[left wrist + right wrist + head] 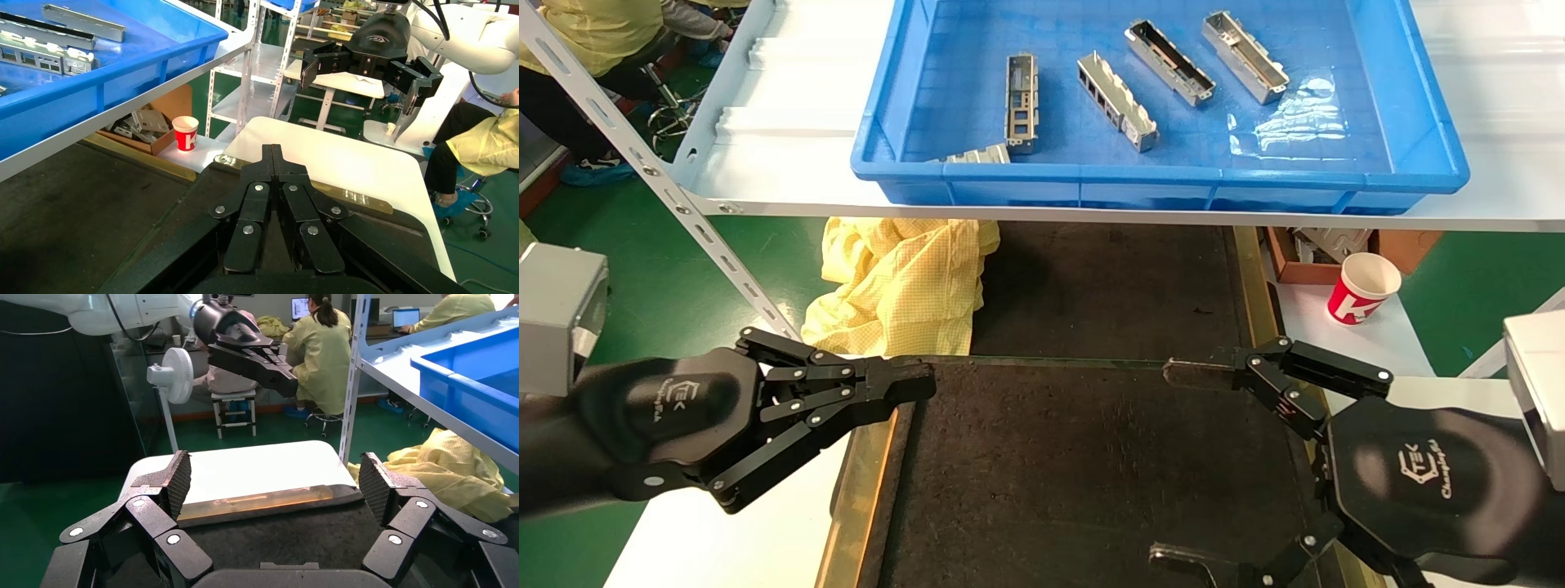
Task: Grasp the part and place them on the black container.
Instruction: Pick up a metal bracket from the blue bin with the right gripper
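Observation:
Several silver-grey parts lie in the blue crate on the shelf, among them one part (1021,102), a second (1116,102) and a third (1170,62); three parts (46,46) also show clearly in the left wrist view. The black container (1091,457) lies below, between both arms, with a brass strip along its left side (858,482). My left gripper (919,377) (272,150) is shut and empty at the container's far left corner. My right gripper (1177,465) (275,478) hovers wide open over the container's right part (275,539), nothing between its fingers.
The blue crate (1418,122) sits on a white shelf (789,180) above and beyond the container. A yellow garment (903,286) lies under the shelf. A red-and-white paper cup (1363,287) and a cardboard box (1295,265) stand to the right. A slanted rack strut (641,155) crosses the left.

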`<state>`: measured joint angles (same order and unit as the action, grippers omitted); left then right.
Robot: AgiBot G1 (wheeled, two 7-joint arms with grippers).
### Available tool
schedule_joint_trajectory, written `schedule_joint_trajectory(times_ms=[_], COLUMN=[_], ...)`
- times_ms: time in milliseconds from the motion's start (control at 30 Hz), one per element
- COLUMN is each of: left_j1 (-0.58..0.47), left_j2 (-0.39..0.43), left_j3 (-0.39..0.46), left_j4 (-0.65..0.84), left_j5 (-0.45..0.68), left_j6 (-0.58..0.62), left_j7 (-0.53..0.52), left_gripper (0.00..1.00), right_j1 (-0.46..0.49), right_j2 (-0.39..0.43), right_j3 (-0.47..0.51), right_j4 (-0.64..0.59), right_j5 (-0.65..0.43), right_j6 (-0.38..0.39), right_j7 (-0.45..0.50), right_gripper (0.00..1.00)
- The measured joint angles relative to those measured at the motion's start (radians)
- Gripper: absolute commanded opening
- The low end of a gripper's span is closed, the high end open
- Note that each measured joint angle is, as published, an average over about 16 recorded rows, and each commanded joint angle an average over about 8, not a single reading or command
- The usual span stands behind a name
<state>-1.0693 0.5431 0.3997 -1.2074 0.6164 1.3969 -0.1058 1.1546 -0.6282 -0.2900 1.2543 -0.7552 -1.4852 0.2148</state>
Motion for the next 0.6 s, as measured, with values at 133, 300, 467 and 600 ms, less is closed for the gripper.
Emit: schedule_joint_trajectory(times_ms=[133,300,467,600], left_j1=[0.0,0.0,0.0,0.0], left_j2=[0.0,0.0,0.0,0.0], left_j3=[0.0,0.0,0.0,0.0], left_j4=[0.0,0.0,0.0,0.0], left_j5=[0.0,0.0,0.0,0.0], left_j6=[0.0,0.0,0.0,0.0], left_j7=[0.0,0.0,0.0,0.0], left_gripper=[0.66,1.0,1.0,1.0], right_j1=[0.098,0.265,0.436,0.549], right_j2=[-0.032,-0.097,-0.183,-0.25], right_j3=[-0.02,-0.059,-0.104,-0.136], right_j4=[-0.046,-0.161,-0.335,-0.499], right_j5=[-0.043,-0.13,-0.234,-0.31], right_j6=[0.01,0.028,0.052,0.078], right_j7=[0.026,0.048,0.03,-0.015], right_gripper=[1.0,1.0,1.0,1.0])
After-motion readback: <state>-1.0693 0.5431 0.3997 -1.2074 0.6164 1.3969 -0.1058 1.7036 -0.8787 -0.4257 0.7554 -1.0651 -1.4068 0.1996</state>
